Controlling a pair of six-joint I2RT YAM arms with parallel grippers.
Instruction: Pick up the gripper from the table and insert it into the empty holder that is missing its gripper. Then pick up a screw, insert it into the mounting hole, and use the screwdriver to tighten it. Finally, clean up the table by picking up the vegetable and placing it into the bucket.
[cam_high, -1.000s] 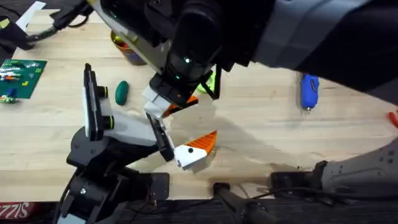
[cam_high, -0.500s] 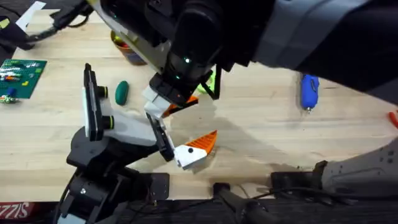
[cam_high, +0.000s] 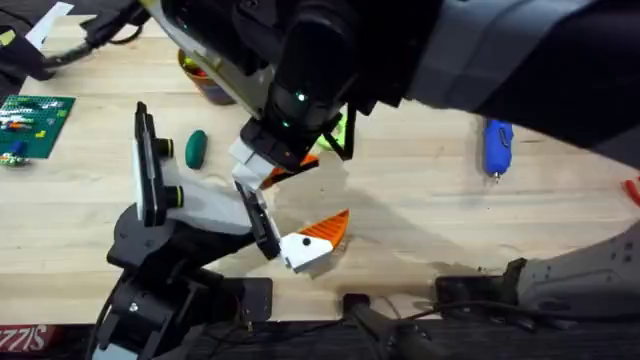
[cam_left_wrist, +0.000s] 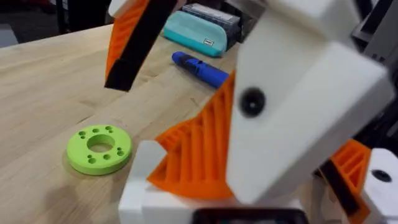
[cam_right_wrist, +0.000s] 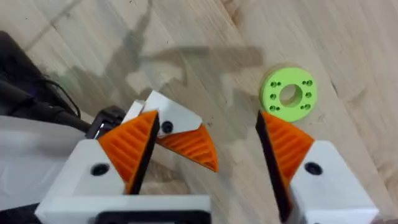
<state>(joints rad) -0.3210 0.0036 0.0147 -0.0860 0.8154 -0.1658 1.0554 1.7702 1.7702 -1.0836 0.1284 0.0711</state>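
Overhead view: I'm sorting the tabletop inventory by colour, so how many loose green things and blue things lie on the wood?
Green: 3, the dark green vegetable, the lime green disc and the green circuit board.
Blue: 1, the screwdriver.
Total: 4

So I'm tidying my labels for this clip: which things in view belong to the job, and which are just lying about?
Belongs to the job:
- screwdriver, blue, on the table's right side
- vegetable, dark green
- bucket, partly hidden under the arm
- left claw
- right claw, open above the table

Just lying about:
- lime green disc
- green circuit board
- teal case
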